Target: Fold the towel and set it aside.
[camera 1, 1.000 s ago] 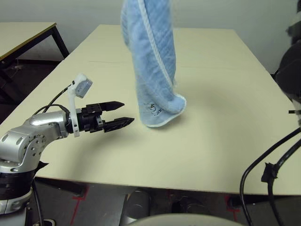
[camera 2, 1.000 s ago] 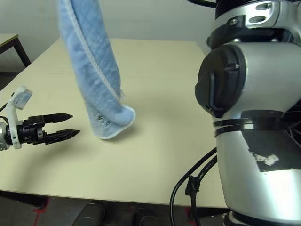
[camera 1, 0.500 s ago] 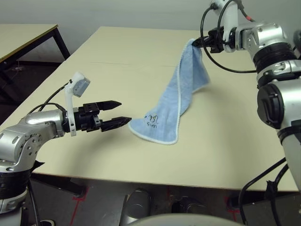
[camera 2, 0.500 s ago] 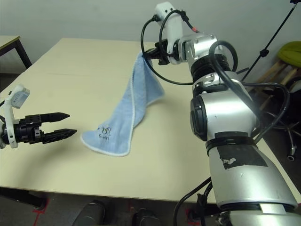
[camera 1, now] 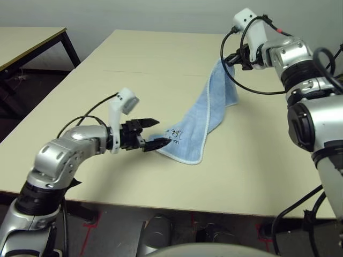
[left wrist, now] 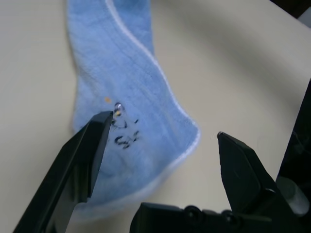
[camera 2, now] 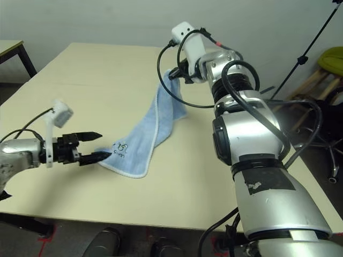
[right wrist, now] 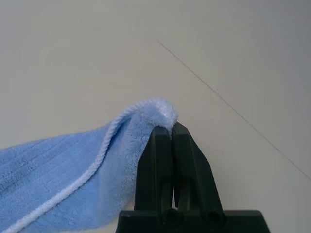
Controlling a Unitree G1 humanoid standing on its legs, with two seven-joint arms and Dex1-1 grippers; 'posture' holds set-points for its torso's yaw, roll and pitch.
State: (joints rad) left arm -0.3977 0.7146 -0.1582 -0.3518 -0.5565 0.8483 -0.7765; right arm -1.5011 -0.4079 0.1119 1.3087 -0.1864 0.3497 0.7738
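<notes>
The setting looks like a robotics lab or test room: a plain cream counter [camera 1: 252, 176] on a dark floor with red tape marks [camera 1: 88, 227], a second like counter [camera 1: 27, 40] on black legs to the left, bare pale walls [camera 2: 107, 21], a black tripod stand [camera 2: 316, 40] and a green chair [camera 2: 331, 59] on the right

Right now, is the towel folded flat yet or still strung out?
Strung out, not folded. The towel hangs in a twisted strip from the shut right hand pinching one end; its logo end rests on the table at the open left hand.
</notes>
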